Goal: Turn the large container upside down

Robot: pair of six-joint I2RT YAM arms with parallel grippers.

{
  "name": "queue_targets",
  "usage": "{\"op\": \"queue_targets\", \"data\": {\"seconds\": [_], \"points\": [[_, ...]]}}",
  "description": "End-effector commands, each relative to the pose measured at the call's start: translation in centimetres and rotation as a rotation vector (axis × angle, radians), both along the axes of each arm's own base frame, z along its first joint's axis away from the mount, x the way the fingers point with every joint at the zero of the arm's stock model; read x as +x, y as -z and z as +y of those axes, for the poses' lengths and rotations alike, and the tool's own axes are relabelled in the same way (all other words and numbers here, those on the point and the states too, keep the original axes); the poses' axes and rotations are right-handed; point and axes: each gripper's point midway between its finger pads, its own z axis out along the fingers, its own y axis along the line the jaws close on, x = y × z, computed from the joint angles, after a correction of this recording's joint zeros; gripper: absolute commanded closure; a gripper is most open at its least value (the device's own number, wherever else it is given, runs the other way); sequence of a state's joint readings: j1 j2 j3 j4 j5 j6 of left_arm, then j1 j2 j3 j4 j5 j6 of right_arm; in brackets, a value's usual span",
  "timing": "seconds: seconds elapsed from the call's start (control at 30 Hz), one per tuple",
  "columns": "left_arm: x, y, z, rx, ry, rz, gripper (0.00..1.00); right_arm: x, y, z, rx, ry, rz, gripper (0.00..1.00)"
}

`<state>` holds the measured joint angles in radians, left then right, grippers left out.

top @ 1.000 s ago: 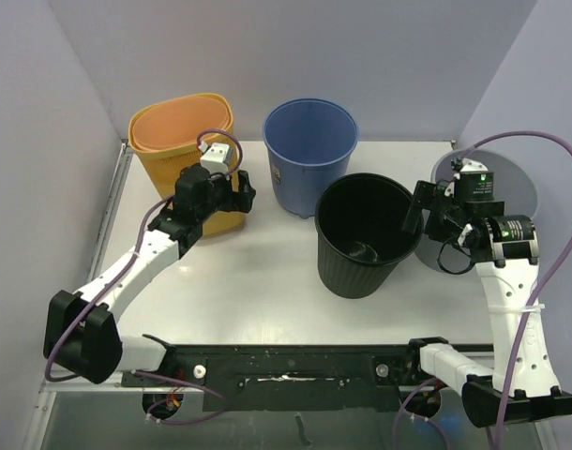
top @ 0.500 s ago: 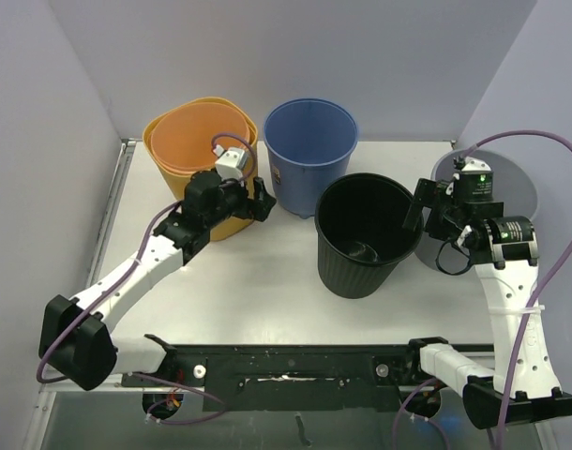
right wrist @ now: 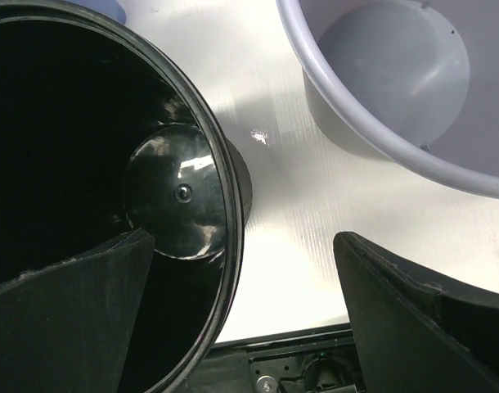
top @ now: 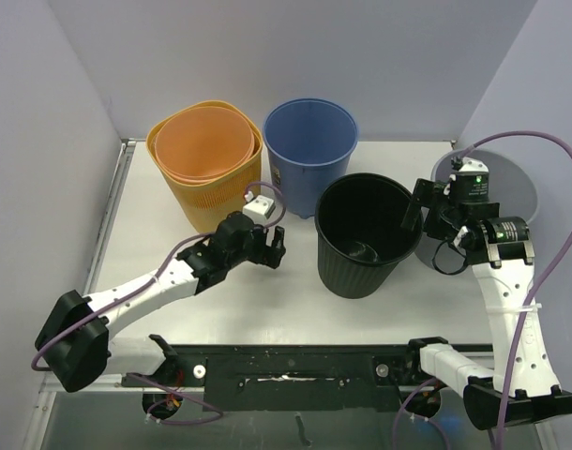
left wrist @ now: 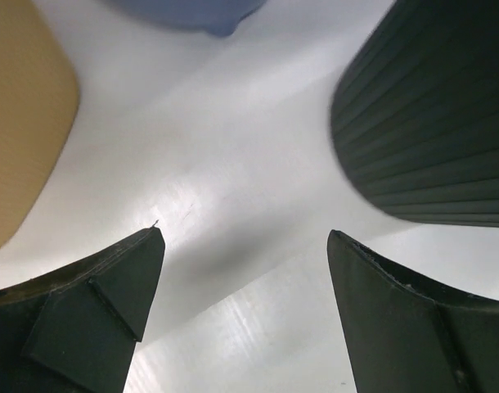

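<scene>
Black bin [top: 366, 234] upright on worktop [top: 286, 300], in front of blue bin [top: 309, 150], just beside grey tub [top: 511, 178]. Right gripper [right wrist: 243, 237] spread wide astride its right rim. Left gripper [top: 270, 248] also apart, empty, near its left wall. Risk: one-sided rim pinch slipping mid-tilt, bin rolling into neighbours.

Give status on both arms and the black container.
Left gripper open, low beside black container. Right gripper open at its rim. Container upright, ungripped. Grey tub crowds right side.
</scene>
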<state>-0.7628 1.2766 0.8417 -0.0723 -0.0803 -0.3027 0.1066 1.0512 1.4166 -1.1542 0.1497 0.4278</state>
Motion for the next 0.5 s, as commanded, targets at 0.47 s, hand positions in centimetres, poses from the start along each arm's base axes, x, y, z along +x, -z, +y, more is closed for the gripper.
{"op": "queue_targets", "data": {"seconds": [0.47], "points": [[8.2,3.0,10.6,0.061,-0.631,-0.251,0.19,0.3,-1.9,0.0,0.004,0.013,-0.086,0.02]]}}
